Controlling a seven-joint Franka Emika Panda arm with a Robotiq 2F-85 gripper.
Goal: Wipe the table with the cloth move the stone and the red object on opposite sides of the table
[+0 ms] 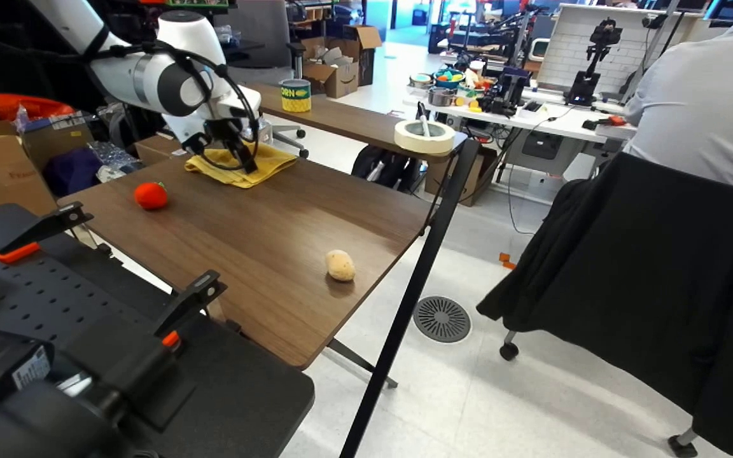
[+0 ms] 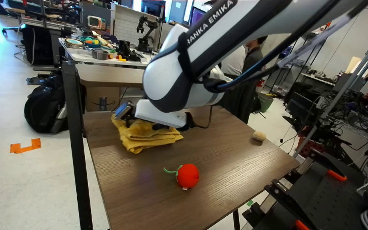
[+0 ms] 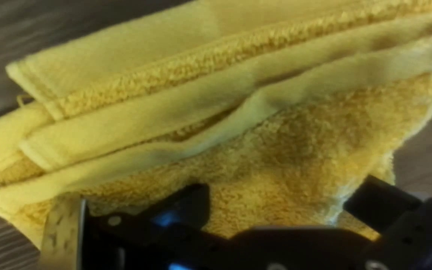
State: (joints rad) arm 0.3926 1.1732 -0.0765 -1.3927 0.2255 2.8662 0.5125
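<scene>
The jaws stand wide apart over the yellow cloth (image 3: 219, 123), where the gripper (image 3: 281, 195) should best press gently down and gather several layers before closing.

Brown wood-grain table (image 1: 245, 235): 1 folded yellow cloth (image 2: 149, 140); 1 red object (image 2: 187, 175), 1 stone (image 1: 340, 265), well apart.

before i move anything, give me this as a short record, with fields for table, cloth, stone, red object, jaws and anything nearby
table: dark brown, wood-grain top
cloth: yellow, folded in layers, lying on the table
stone: tan, near a table edge, apart from the cloth
red object: rounded, green stem, closer to the cloth than the stone is
jaws: open, over the cloth; contact unclear
nearby: yellow-labelled can on a brown shelf
</scene>
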